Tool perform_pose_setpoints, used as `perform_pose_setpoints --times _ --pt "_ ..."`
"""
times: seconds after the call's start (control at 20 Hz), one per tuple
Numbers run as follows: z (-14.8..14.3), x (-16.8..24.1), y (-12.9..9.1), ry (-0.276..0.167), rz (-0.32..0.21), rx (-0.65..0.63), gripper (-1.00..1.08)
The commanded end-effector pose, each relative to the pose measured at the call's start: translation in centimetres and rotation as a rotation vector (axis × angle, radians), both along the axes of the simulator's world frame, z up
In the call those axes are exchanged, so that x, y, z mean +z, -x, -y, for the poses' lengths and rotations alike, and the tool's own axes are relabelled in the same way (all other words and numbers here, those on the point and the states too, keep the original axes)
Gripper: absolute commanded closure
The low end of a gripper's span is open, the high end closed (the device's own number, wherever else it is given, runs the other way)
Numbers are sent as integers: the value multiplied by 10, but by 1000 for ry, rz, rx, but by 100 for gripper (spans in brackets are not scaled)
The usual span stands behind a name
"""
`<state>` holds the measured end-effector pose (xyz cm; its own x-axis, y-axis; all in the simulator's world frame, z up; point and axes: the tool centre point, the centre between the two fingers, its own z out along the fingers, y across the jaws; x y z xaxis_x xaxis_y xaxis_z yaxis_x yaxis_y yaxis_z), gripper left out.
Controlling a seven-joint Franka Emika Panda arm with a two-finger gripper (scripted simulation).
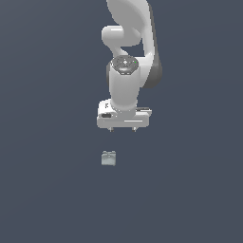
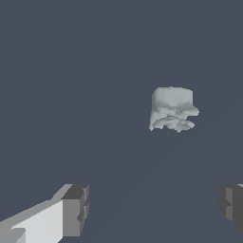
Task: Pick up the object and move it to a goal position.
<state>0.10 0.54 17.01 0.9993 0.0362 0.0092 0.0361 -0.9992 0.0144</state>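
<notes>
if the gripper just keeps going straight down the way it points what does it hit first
Probably the bare floor, not the block: the open gripper sits offset from it, though depth is unclear.

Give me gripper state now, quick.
Gripper: open, fingers spread wide, holding nothing; the block sits apart from it.

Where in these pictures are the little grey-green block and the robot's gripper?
block [image 1: 108, 158], exterior view: middle of its front face.
block [image 2: 172, 108], wrist view: middle of its uneven body.
gripper [image 1: 123, 128], exterior view: midway between the two fingertips, which stand apart.
</notes>
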Motion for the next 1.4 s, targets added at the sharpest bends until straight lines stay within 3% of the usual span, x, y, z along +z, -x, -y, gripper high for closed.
perform_pose_setpoints --times 0.0,0.7,1.35 --pt "0 0 0 0 0 0 -92" --pt "6 25 -9 13 30 -16 -92" --pt "24 -9 -33 5 17 -34 -92"
